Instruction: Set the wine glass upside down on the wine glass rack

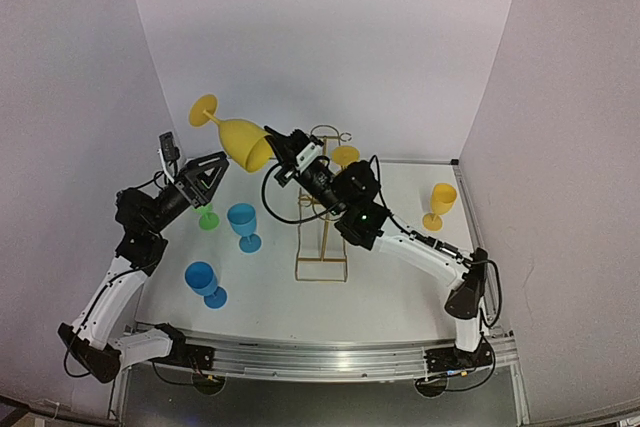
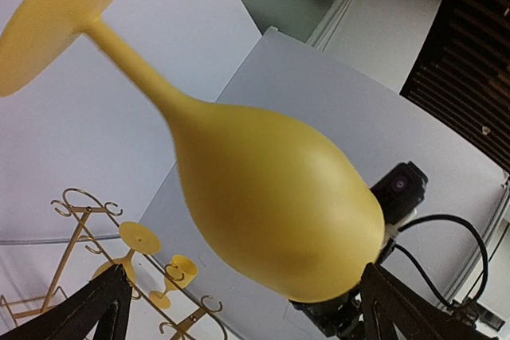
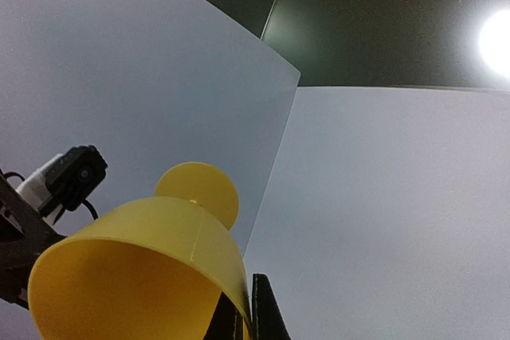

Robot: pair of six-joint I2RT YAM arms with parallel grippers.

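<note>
A yellow wine glass [image 1: 240,139] is held high in the air, tilted, with its foot [image 1: 204,110] pointing up and to the back left. My right gripper [image 1: 279,153] is shut on its rim; in the right wrist view the black fingers [image 3: 267,312] pinch the rim wall of the glass [image 3: 143,276]. My left gripper [image 1: 214,171] is open just below the bowl; in its wrist view the bowl [image 2: 271,197] fills the space above its spread fingers [image 2: 103,308]. The gold wire wine glass rack [image 1: 322,217] stands at the table's middle, also showing in the left wrist view [image 2: 80,220].
Another yellow glass [image 1: 345,155] hangs on the rack's top. A yellow glass [image 1: 440,205] stands at the right. Two blue glasses [image 1: 243,225] [image 1: 204,283] and a green one [image 1: 208,217] stand on the left. White walls close the back and sides.
</note>
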